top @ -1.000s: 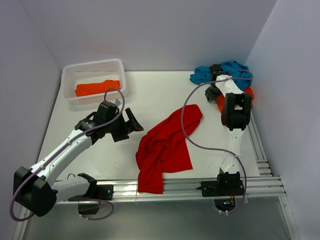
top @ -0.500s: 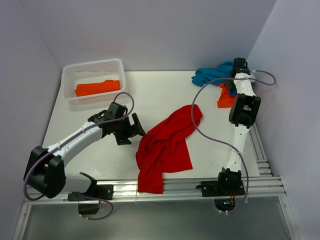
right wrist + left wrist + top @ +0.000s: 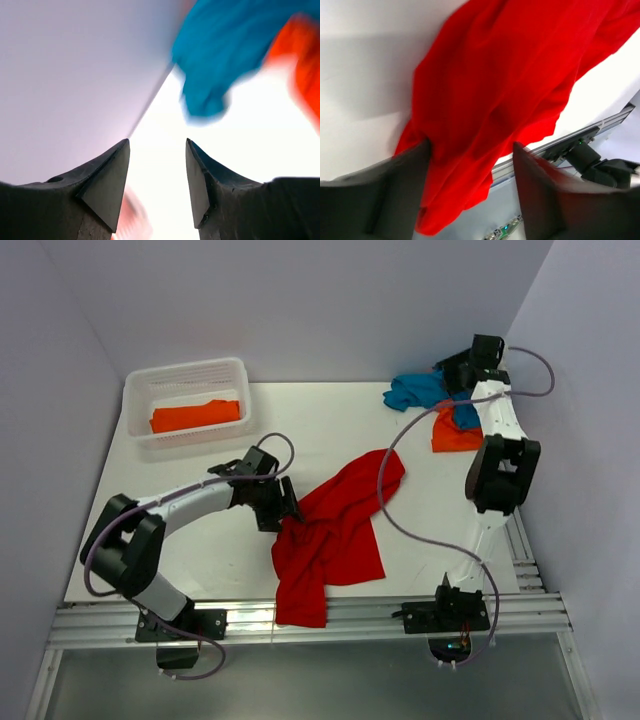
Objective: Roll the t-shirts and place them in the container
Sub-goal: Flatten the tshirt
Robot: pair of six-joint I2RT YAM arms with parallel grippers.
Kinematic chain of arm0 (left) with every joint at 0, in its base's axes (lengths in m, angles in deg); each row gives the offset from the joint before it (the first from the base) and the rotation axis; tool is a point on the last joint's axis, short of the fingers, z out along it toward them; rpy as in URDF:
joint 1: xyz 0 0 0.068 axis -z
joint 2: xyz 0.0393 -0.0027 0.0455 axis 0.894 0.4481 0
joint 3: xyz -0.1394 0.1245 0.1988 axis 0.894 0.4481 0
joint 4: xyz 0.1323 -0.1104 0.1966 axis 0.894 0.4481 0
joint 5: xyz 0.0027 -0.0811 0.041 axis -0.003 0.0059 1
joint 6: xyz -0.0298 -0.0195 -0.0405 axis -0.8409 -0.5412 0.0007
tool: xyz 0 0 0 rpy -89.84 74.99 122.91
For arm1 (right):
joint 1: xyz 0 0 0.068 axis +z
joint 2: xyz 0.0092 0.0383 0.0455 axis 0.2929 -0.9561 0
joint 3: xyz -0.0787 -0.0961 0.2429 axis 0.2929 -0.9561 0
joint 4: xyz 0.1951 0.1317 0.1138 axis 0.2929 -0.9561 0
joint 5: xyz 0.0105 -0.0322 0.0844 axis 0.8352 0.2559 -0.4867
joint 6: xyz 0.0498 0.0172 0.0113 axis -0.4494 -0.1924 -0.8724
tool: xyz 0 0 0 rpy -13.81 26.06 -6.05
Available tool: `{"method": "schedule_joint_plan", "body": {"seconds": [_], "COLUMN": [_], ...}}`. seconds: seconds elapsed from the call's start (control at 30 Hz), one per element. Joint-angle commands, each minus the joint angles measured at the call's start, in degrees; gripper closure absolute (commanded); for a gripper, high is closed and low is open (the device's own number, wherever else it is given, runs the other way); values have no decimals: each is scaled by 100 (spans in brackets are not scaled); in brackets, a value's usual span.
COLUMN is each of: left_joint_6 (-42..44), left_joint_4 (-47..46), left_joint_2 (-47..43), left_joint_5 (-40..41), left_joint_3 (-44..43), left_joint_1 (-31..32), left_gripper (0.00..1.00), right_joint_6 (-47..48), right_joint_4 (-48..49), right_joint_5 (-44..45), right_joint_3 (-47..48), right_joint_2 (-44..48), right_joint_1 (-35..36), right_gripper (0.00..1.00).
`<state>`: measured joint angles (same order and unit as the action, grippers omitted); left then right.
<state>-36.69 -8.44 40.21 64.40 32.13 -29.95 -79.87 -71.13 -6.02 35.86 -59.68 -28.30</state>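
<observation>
**A:** What could go wrong on the counter (image 3: 330,430)?

**B:** The big red t-shirt (image 3: 335,530) lies all crumpled, and its bottom end hangs over the near edge. If the left gripper (image 3: 470,150) pinches only a thin fold, I think the cloth could slip out — or slide right off.

**A:** Where is the shirt from that gripper?

**B:** Its left edge sits between the two fingers. They are spread wide, not squeezing.

**A:** And the small pile?

**B:** The teal t-shirt (image 3: 415,390) and an orange t-shirt (image 3: 455,435) lie in the far right corner. The right gripper (image 3: 157,145) hovers by them, partly spread, holding nothing — the teal one is just ahead.
</observation>
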Motion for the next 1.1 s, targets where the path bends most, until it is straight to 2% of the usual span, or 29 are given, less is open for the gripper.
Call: {"method": "schedule_joint_plan", "body": {"seconds": [0.0, 0.03, 0.1, 0.13, 0.17, 0.2, 0.27, 0.3, 0.4, 0.47, 0.53, 0.57, 0.63, 0.67, 0.7, 0.77, 0.97, 1.07], "left_joint_6": [4, 48, 162, 215, 259, 364, 435, 478, 671, 908, 1032, 1120, 1173, 1199, 1217, 1243, 1244, 1235], "left_joint_4": [-588, -544, -509, -439, -404, -395, -447, -465, -439, -307, -132, -18, 308, 404, 579, 800, 1599, 1775], "left_joint_2": [409, 489, 700, 770, 841, 955, 965, 956, 956, 991, 1017, 1052, 991, 799, 658, 229, -1001, -1556], "left_joint_5": [-138, -67, 100, 127, 127, 49, -40, -179, -453, -576, -751, -778, -813, -761, -674, -376, 179, 539], "left_joint_3": [-278, -313, -392, -427, -567, -620, -813, -875, -1279, -1727, -2104, -2219, -2378, -2379, -2370, -2291, -1712, -1325], "left_joint_1": [216, 251, 226, 173, 112, -106, -406, -756, -1363, -1488, -1541, -1541, -1541, -1550, -1550, -1585, -2305, -2665], "left_gripper": [42, 49, 75, 95, 100, 100, 100, 100, 100, 100, 88, 61, 45, 18, 7, 0, 0, 2], "right_joint_6": [1006, 1122, 1351, 1369, 1500, 1553, 1746, 1739, 1607, 1571, 1589, 1702, 1843, 2053, 2151, 2388, 2985, 3267], "right_joint_4": [-270, -323, -639, -805, -972, -1087, -1184, -1237, -1123, -1036, -983, -895, -938, -965, -974, -887, -473, -464], "right_joint_5": [-233, -58, -100, -109, -283, -294, -320, -277, -207, -188, -101, -100, 75, 154, 250, 445, 646, 821], "right_joint_3": [-1514, -1861, -2668, -2925, -3189, -3679, -4217, -4664, -5439, -5660, -5679, -5653, -5478, -5268, -5153, -4881, -4170, -3555], "right_joint_2": [2182, 2839, 3588, 3801, 4012, 4397, 4803, 5145, 5708, 5833, 5790, 5720, 5387, 5264, 5010, 4789, 3814, 2876], "right_joint_1": [826, 1011, 1547, 1688, 1942, 2057, 2521, 2672, 3260, 3533, 4025, 4192, 4605, 4720, 4808, 4985, 5186, 5371], "right_gripper": [44, 44, 45, 45, 46, 49, 50, 50, 50, 51, 49, 47, 41, 37, 36, 35, 35, 36]}}
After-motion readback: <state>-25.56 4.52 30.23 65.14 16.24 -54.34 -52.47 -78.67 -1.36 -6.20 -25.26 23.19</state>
